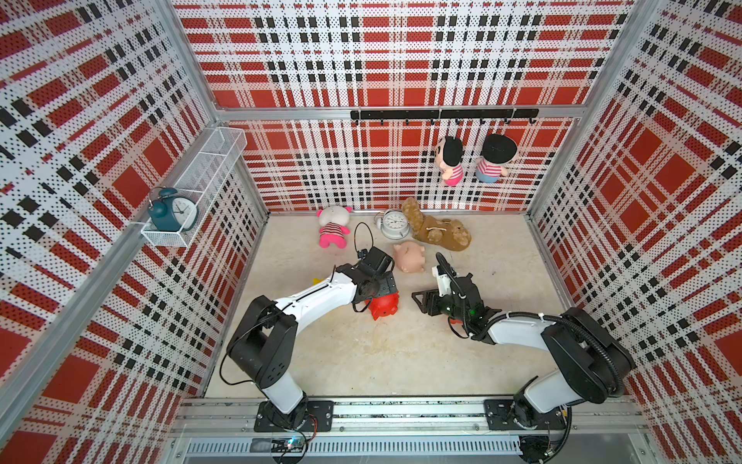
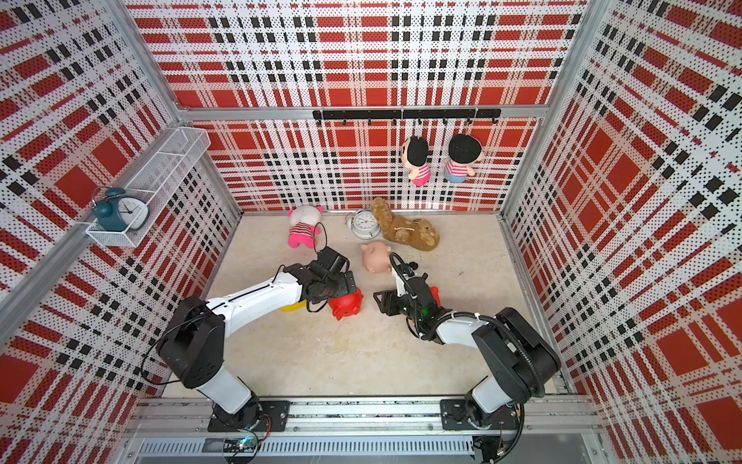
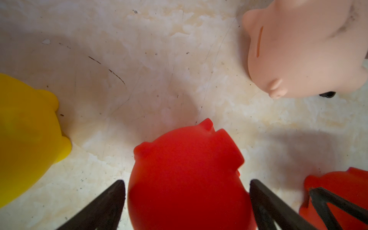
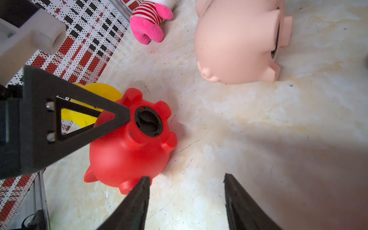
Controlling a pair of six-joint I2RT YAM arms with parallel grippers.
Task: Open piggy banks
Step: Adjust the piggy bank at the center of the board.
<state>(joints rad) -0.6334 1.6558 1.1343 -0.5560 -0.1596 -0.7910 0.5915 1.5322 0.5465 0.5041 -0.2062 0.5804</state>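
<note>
1. Red piggy bank (image 4: 127, 155): lies on its side on the floor (image 1: 361, 353). Its black belly plug (image 4: 148, 121) is in place and faces the right wrist camera. It sits between the fingers of the left gripper (image 3: 186, 182).
2. Left gripper: spread wide, one finger along each flank of the pig. A thin strip of floor shows beside one finger, so no squeeze is evident.
3. Right gripper (image 4: 186, 177): fingers parted with nothing between them. It is near the plug side of the same pig and apart from it in both top views.
4. Second red piggy bank (image 3: 338, 191): mostly hidden under the right arm's wrist; only an edge shows in a top view (image 2: 434, 292).
5. Yellow piggy bank (image 3: 25, 139): just beside the first pig, under the left forearm.
6. Pale pink piggy bank (image 1: 409, 257): lies on its side beyond both grippers, touching neither. Its coin slot (image 3: 259, 41) is visible.
7. Wire basket (image 1: 231, 138): mounted on the left wall. It holds a teal alarm clock (image 1: 172, 209), upright, at its nearer end.
8. Floor by the back wall: striped plush (image 1: 333, 227), white alarm clock (image 1: 395, 225) and brown plush dog (image 1: 435, 233), the last two just beside each other.
9. Hook rail (image 1: 401, 114): two dolls (image 1: 449, 160) hang from it.
</note>
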